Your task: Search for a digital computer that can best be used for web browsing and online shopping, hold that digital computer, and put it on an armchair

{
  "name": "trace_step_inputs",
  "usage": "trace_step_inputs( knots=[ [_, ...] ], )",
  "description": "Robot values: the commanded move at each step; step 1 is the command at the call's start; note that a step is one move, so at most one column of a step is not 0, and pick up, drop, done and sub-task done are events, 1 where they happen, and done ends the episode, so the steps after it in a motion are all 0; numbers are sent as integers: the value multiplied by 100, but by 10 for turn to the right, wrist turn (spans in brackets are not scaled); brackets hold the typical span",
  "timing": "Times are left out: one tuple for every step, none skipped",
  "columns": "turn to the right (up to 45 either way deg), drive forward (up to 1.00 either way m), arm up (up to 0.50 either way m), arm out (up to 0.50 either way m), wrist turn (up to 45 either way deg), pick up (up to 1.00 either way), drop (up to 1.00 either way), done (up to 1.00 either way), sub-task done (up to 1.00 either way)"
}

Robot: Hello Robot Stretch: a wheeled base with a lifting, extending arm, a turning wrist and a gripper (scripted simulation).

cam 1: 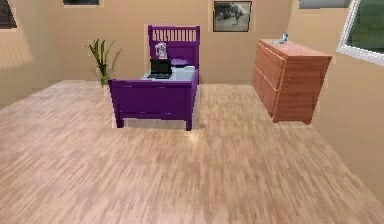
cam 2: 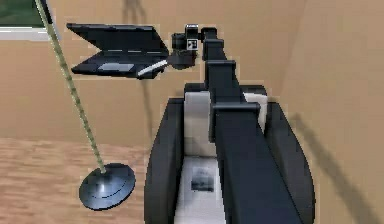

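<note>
In the arm side view an open dark laptop (cam 2: 115, 52) hangs in the air in front of the tan wall, clear of every surface. My gripper (cam 2: 166, 63) holds it at its right edge, at the far end of the dark arm (cam 2: 235, 130). Below the arm stands a dark armchair (cam 2: 165, 160) with a pale seat cushion (cam 2: 200, 180). The laptop is up and to the left of the chair's back.
A floor lamp with a round dark base (cam 2: 107, 185) and thin pole stands left of the armchair. In the forward view a purple bed (cam 1: 155, 95) carries a dark object (cam 1: 160, 68). A potted plant (cam 1: 102, 60) stands at its left and a wooden dresser (cam 1: 288, 80) at the right wall.
</note>
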Motion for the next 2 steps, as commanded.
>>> trace_step_inputs(
  knots=[
    [0,0,0,0,450,0,0,0,0],
    [0,0,0,0,450,0,0,0,0]
  ],
)
